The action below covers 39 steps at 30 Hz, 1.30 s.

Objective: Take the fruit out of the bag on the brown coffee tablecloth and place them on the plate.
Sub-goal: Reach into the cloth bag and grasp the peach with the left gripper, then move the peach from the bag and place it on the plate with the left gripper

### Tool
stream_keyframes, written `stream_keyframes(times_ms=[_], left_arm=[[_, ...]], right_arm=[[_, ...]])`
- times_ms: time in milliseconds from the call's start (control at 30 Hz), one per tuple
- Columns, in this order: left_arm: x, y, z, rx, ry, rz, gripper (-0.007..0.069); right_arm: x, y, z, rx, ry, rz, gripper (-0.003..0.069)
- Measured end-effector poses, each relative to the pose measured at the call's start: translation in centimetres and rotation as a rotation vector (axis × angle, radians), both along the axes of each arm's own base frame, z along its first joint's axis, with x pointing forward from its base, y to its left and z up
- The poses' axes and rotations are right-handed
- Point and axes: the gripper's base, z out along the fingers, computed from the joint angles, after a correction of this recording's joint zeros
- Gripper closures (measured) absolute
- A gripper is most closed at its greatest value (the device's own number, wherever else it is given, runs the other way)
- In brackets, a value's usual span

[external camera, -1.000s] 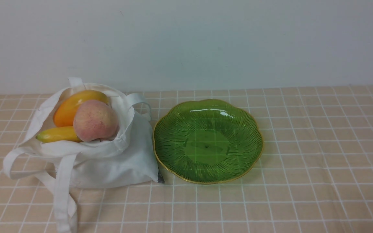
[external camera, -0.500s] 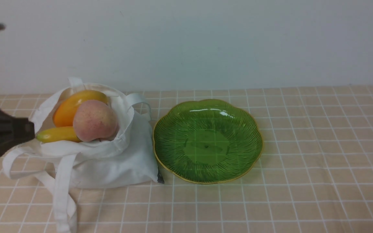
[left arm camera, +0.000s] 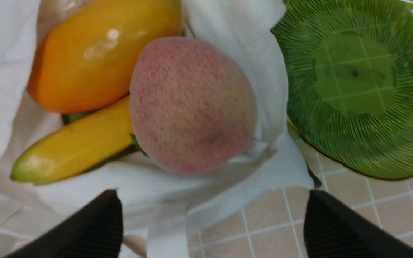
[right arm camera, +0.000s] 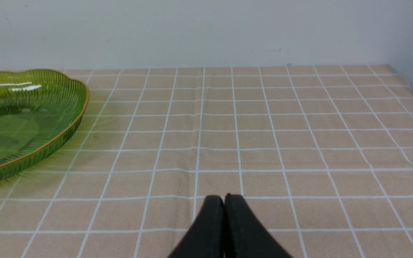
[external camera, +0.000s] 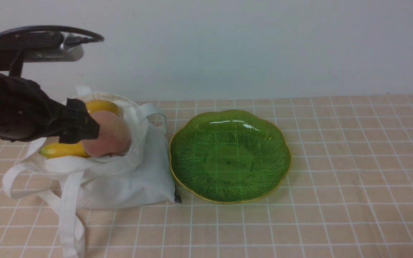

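The white bag (external camera: 127,179) lies open on the left of the tablecloth (external camera: 335,161). Inside it are the pink peach (external camera: 115,134), the orange-yellow mango (external camera: 100,105) behind it and the yellow banana (external camera: 61,150) in front. The left wrist view shows the peach (left arm camera: 192,104), mango (left arm camera: 102,53) and banana (left arm camera: 74,147) too. My left gripper (external camera: 81,123) is open over the bag's mouth, just left of the peach, holding nothing; its fingers (left arm camera: 99,222) stand wide apart. The green plate (external camera: 229,156) sits empty right of the bag. My right gripper (right arm camera: 224,199) is shut and empty above bare cloth, out of the front view.
The bag's long strap handles (external camera: 68,215) trail toward the front edge. A small dark tag (external camera: 177,196) sits at the bag's corner near the plate. A pale wall (external camera: 228,46) backs the table. The plate's rim (right arm camera: 81,107) shows in the right wrist view.
My left arm has come in from the left edge and now reaches over the bag, its gripper beside the peach. The fruit, bag and plate have not moved.
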Motion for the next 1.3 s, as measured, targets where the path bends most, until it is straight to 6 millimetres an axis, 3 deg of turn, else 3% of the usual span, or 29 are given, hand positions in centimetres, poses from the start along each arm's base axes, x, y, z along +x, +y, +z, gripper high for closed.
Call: stream_keyframes(times_ms=[333, 600, 700, 833, 1033, 1167, 1300], left_arm=[[6.0, -1.1, -3.4, 0.033, 0.022, -0.034, -0.0059], [7.9, -1.4, -5.2, 0.025, 0.061, -0.029, -0.0051], [7.9, -1.4, -5.2, 0.025, 0.067, -0.031, 0.0031], [7.5, -1.4, -4.5, 0.034, 0.059, -0.039, 0.0034], [4.8, -2.1, 0.6, 0.038, -0.100, -0.106, 0.0034], [2.8, -5.3, 3.0, 0.015, -0.197, -0.243, 0.0034], [1.9, -10.3, 2.8, -0.067, -0.235, -0.368, 0.0034]], right_arm=[[0.0, 0.0, 0.0, 0.000, 0.000, 0.000, 0.0673], [0.0, 0.0, 0.0, 0.000, 0.000, 0.000, 0.0673], [0.0, 0.0, 0.0, 0.000, 0.000, 0.000, 0.0673], [0.0, 0.0, 0.0, 0.000, 0.000, 0.000, 0.0673], [0.0, 0.0, 0.0, 0.000, 0.000, 0.000, 0.0673], [0.0, 0.0, 0.0, 0.000, 0.000, 0.000, 0.0673], [0.0, 0.0, 0.0, 0.000, 0.000, 0.000, 0.0673]])
